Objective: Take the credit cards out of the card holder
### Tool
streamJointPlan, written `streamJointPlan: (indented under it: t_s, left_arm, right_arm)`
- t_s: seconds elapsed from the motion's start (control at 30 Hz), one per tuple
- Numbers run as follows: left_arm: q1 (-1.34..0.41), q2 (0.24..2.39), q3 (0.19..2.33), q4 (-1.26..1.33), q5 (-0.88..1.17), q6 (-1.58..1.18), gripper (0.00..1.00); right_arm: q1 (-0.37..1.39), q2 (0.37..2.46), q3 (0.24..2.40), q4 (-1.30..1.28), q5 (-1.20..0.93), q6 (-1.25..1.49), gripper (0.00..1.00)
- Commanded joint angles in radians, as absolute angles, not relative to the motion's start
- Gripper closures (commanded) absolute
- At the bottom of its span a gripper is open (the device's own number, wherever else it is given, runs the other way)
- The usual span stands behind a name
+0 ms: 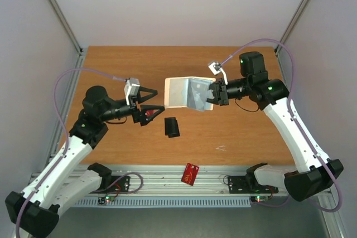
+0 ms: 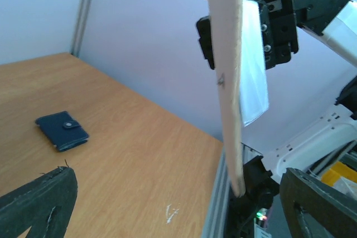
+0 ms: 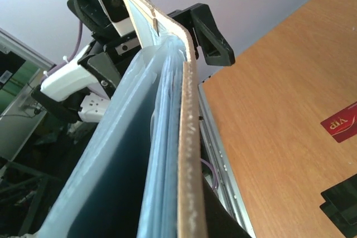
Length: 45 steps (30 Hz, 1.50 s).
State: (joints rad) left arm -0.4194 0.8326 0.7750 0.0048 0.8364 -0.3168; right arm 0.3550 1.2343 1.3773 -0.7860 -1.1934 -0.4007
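Note:
My right gripper (image 1: 216, 92) is shut on the right end of the card holder (image 1: 184, 93) and holds it open above the table. The holder is pale beige outside with grey-blue sleeves (image 3: 122, 154) inside, and it shows edge-on in the left wrist view (image 2: 230, 82) and the right wrist view (image 3: 187, 110). My left gripper (image 1: 155, 105) is open and empty, just left of the holder's free edge, not touching it. A black card (image 1: 172, 126) lies on the table. One red card (image 1: 191, 173) lies at the front edge. Another red card (image 1: 149, 115) lies by my left gripper's near finger.
A small dark blue wallet (image 2: 62, 131) lies on the table beyond the holder; the top view hides it. A white scratch (image 1: 221, 149) marks the wood. A metal rail (image 1: 167, 185) runs along the near edge. Grey walls and corner posts (image 1: 58, 12) close in the table.

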Motion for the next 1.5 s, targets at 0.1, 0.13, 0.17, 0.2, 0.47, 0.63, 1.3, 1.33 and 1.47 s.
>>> streamJointPlan:
  t_s: [0.1, 0.13, 0.17, 0.2, 0.47, 0.63, 1.3, 1.33, 1.47]
  left_arm:
    - [-0.546, 0.926, 0.864, 0.129, 0.835, -0.297, 0.01]
    - [-0.559, 0.935, 0.866, 0.148, 0.839, -0.285, 0.01]
    - [-0.567, 0.94, 0.86, 0.165, 0.845, -0.268, 0.04]
    - [-0.571, 0.94, 0.853, 0.175, 0.841, -0.264, 0.12]
    - [-0.565, 0.849, 0.8, 0.155, 0.702, -0.265, 1.0]
    - [-0.523, 0.802, 0.789, 0.178, 0.656, -0.326, 1.0]
    - [-0.52, 0.81, 0.772, 0.116, 0.462, -0.364, 1.0]
    - [-0.52, 0.81, 0.771, 0.114, 0.453, -0.363, 1.0]
    - [-0.518, 0.821, 0.77, 0.104, 0.431, -0.367, 1.0]
  right_arm:
    - [0.446, 1.248, 1.398, -0.716, -1.176, -0.413, 0.97]
    - [0.463, 1.257, 1.399, -0.707, -1.168, -0.411, 0.97]
    - [0.479, 1.266, 1.402, -0.701, -1.158, -0.41, 0.97]
    - [0.494, 1.277, 1.408, -0.7, -1.153, -0.413, 0.97]
    - [0.523, 1.304, 1.447, -0.728, -1.169, -0.486, 0.51]
    - [0.421, 1.267, 1.429, -0.754, -1.147, -0.501, 0.29]
    - [0.948, 1.093, 1.441, -0.57, 0.297, -0.543, 0.22]
    - [0.992, 1.095, 1.459, -0.581, 0.337, -0.58, 0.22]
    - [1.163, 1.184, 1.567, -0.669, 0.323, -0.699, 0.23]
